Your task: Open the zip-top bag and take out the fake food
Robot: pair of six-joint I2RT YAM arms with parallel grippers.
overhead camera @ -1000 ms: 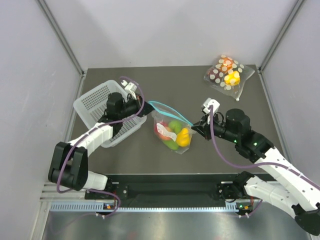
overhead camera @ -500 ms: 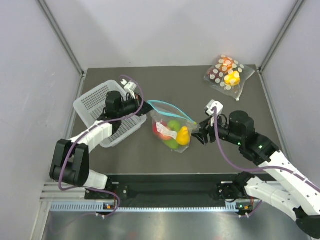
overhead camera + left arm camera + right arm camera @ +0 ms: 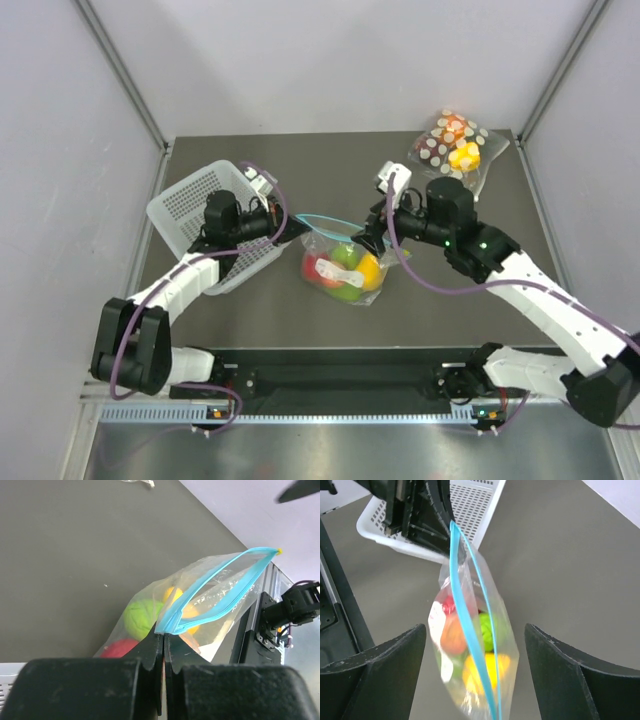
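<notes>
**Left pincer clamped on bag corner, right pincer wide open around bag**

Top view: the zip-top bag sits mid-table. The fake food is inside it, with red, green and yellow pieces bunched at the 6 o'clock end. The teal zip strip has its long axis running roughly 10 to 4 o'clock, and its lips are parted. The left gripper is at the strip's 10 o'clock end and the right gripper at the opposite end. A white perforated basket is at 9 o'clock, its interior partly hidden by the left arm. The polka-dot bag at 1 o'clock holds yellow and orange pieces.

Left wrist: the left gripper has its fingers pressed together on the bag's corner at the strip's end. The strip climbs toward 2 o'clock as an open loop. Green, red and yellow pieces show through the plastic.

Right wrist: the right gripper has its fingers spread wide on either side of the bag, clear of it. The strip runs 12 to 6 o'clock with the mouth facing the camera. Red, peach-orange, green and yellow pieces are inside. The print on the white sticker is unreadable.
</notes>
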